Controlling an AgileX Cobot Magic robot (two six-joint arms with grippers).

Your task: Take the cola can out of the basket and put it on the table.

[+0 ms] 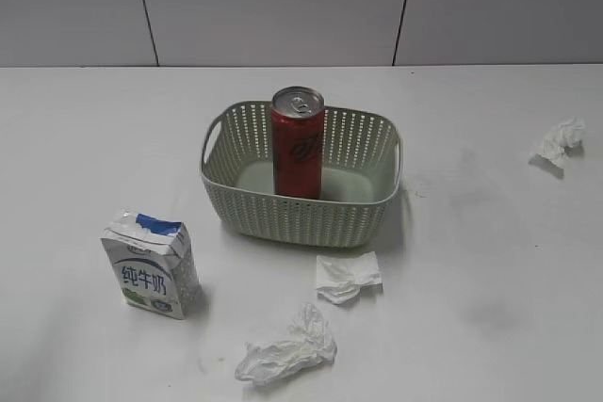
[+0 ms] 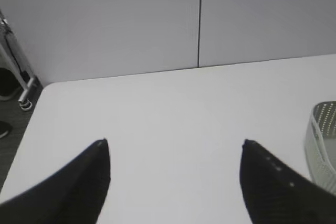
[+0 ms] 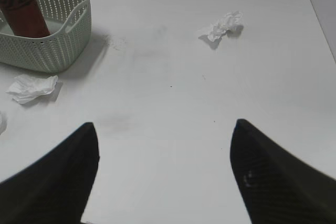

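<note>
The red cola can [image 1: 299, 144] stands upright inside the pale green basket [image 1: 311, 216] at the middle of the white table [image 1: 490, 261], its silver top above the basket's wall. The can [image 3: 21, 3] and basket [image 3: 58, 51] also show at the top left of the right wrist view. A sliver of the basket [image 2: 321, 145] shows at the right edge of the left wrist view. My left gripper [image 2: 175, 142] is open and empty over bare table. My right gripper [image 3: 165, 124] is open and empty, well right of the basket. Neither gripper shows in the exterior view.
A white-and-blue milk carton [image 1: 151, 264] stands at the front left. Crumpled tissues lie in front of the basket [image 1: 348, 276], nearer the front edge [image 1: 285, 350] and at the far right [image 1: 558, 141]. The table's left edge [image 2: 23, 129] and a grey wall behind are in view.
</note>
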